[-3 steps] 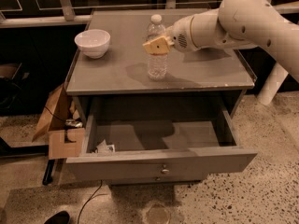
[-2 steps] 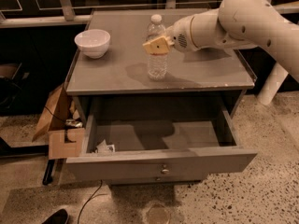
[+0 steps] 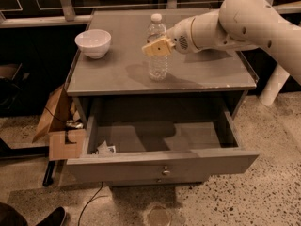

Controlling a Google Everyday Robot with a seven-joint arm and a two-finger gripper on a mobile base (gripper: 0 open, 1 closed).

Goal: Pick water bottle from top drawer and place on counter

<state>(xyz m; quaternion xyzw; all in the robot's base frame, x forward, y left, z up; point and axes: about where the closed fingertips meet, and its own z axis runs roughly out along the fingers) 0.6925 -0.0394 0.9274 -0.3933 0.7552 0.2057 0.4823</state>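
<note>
The water bottle (image 3: 158,68), clear with a white cap, stands upright on the counter (image 3: 113,74) near its middle. My gripper (image 3: 155,44) reaches in from the right and is open around the bottle's upper part, with a tan finger pad (image 3: 157,47) across its front. The bottle's base rests on the counter top. The top drawer (image 3: 162,164) below is pulled wide open; it holds only a small crumpled wrapper (image 3: 106,149) in its left front corner.
A white bowl (image 3: 93,42) sits at the counter's back left. An open cardboard box (image 3: 59,126) stands on the floor left of the cabinet. A white post (image 3: 275,86) stands at the right. A dark shoe (image 3: 51,217) and a cable (image 3: 89,204) lie at the lower left.
</note>
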